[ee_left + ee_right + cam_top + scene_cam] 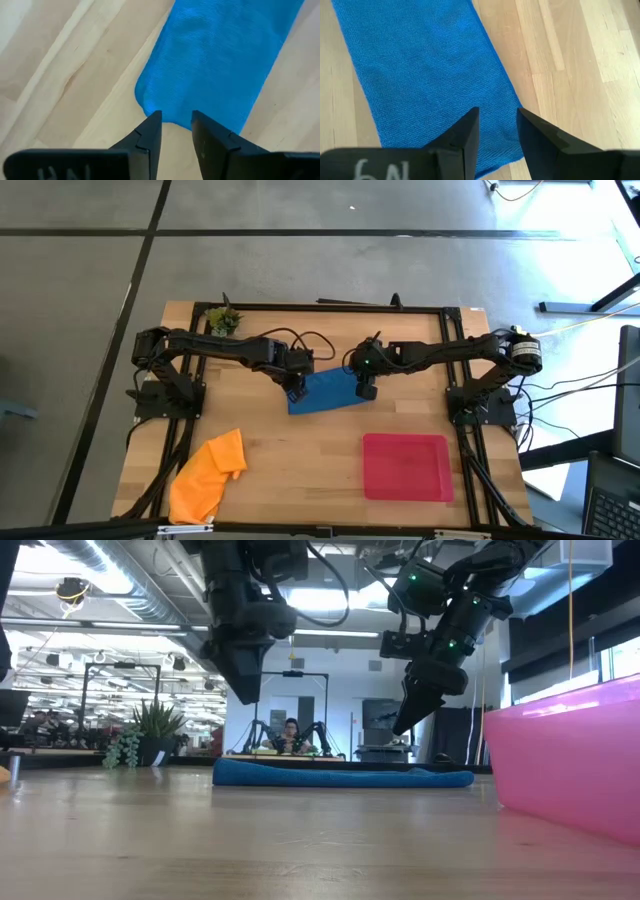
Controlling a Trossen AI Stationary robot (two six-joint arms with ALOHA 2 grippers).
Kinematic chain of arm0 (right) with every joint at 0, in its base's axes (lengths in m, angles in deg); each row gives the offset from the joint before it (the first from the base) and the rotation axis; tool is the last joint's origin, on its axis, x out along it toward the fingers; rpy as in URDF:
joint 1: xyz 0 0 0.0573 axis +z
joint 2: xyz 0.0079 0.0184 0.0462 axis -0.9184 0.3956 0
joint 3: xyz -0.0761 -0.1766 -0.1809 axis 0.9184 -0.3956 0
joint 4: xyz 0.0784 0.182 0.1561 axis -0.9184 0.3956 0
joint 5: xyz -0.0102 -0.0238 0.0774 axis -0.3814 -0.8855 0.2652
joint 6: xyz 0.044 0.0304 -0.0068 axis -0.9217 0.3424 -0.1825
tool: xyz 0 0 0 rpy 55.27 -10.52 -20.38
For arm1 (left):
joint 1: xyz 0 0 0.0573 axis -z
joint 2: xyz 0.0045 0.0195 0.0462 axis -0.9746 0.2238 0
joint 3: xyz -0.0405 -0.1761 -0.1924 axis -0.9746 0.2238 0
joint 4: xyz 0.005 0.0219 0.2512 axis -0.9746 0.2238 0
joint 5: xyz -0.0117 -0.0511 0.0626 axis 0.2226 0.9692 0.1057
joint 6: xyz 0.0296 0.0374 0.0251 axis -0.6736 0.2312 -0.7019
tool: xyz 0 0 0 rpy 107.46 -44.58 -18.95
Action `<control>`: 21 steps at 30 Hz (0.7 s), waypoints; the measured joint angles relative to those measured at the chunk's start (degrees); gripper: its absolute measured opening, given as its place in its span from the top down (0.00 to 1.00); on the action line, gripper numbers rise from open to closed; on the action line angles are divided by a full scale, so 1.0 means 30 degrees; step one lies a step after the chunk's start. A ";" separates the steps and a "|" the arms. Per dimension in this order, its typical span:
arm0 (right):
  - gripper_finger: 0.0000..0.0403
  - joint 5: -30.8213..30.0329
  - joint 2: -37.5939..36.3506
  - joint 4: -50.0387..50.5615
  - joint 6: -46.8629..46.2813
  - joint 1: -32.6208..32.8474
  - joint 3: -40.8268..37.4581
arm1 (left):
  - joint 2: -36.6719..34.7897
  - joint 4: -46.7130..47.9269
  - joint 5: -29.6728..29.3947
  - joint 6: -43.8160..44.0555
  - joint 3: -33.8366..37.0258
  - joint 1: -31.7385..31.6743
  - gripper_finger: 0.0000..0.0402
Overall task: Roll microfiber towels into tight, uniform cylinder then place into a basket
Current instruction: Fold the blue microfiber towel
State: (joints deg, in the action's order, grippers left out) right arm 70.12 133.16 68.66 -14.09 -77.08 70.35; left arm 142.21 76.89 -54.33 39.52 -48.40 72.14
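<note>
The blue towel [325, 393] lies flat on the table's middle as a long strip [340, 776]. My left gripper [297, 392] hangs above the strip's left end [150, 100], pointing down, open with a narrow gap [176, 125] and nothing in it. My right gripper [366, 390] hangs above the strip's right end [505, 125], slanting down, and is likewise open [497, 122] and empty. In the low view both [245, 690] [402, 725] stand clear above the cloth. The orange towel [210, 470] lies crumpled at the near left. The red basket [406, 467] sits at the near right.
A small potted plant [222, 320] stands at the far left corner. The basket's wall [570, 750] rises close on the right in the low view. Bare wood lies between the orange towel and the basket. A black frame [330, 307] borders the table.
</note>
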 joint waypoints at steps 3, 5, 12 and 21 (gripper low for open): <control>0.67 0.0000 0.0000 -0.0012 0.0000 -0.0005 -0.0001 | 0.0000 -0.0205 0.0887 -0.1370 0.0000 -0.0018 0.76; 0.67 0.0000 0.0000 -0.0017 0.0000 -0.0003 0.0002 | 0.0040 -0.0343 0.1574 -0.2026 0.0000 -0.0015 0.76; 0.67 0.0000 0.0000 -0.0038 0.0000 -0.0005 0.0002 | 0.1084 -0.0477 0.2821 -0.4010 0.0000 0.0171 0.76; 0.68 0.0621 -0.0007 -0.0139 -0.2066 0.0020 0.0002 | 0.3477 -0.0931 0.2808 -0.4737 0.0002 0.0197 0.76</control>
State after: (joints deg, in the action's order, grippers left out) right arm 71.98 133.14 68.24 -20.29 -77.01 70.35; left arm 152.64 74.09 -45.90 25.31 -48.39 72.73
